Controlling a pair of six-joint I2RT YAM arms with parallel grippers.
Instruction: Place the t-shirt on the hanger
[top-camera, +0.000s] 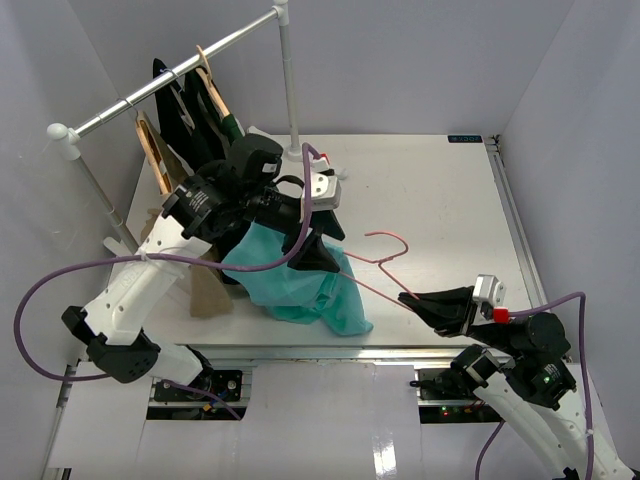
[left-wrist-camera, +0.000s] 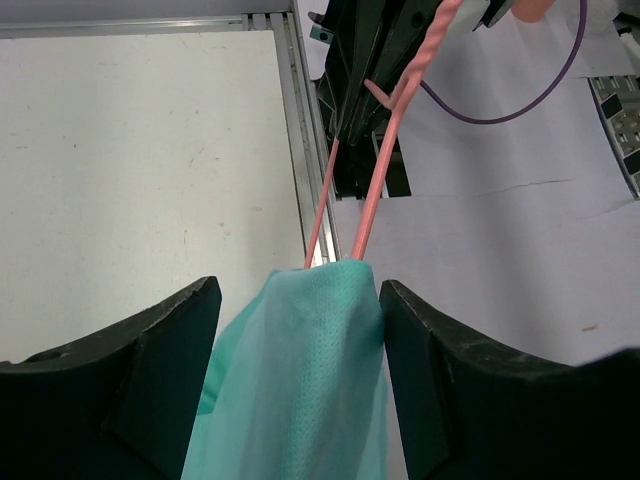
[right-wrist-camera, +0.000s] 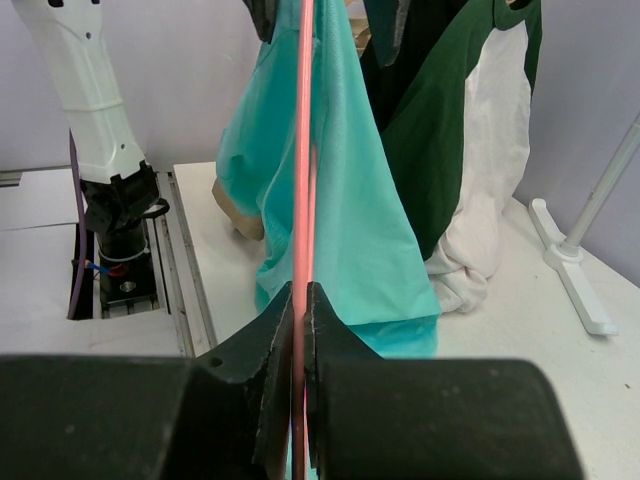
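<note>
Upper left of the top view: one clothes rail is seen, with two wooden hangers hooked on it and dark garments draped under them. One tan garment is seen lower, by the left table edge. Left of centre, one left gripper is held above the table, with one t-shirt hanging from a hanger's corner between its open fingers. The shirt's lower edge lies close to the near table edge; contact cannot be told. In the left wrist view its two fingers are set partly apart, the teal fabric is bunched between them and fills the gap, but the shirt is not clamped. Two pink wire runs are seen entering the top fold of the fabric there; both belong to one hanger. At frame centre of the top view the hanger is held clear of the rail, one corner tucked into the shirt, the hook toward the far side. The other end is taken by one right gripper, lower right of centre. In the right wrist view that gripper's two fingers are pressed together on the pink wire, which runs straight up the frame in front of the shirt. To the right of the shirt there, one dark green garment and one white garment are seen hanging.
</note>
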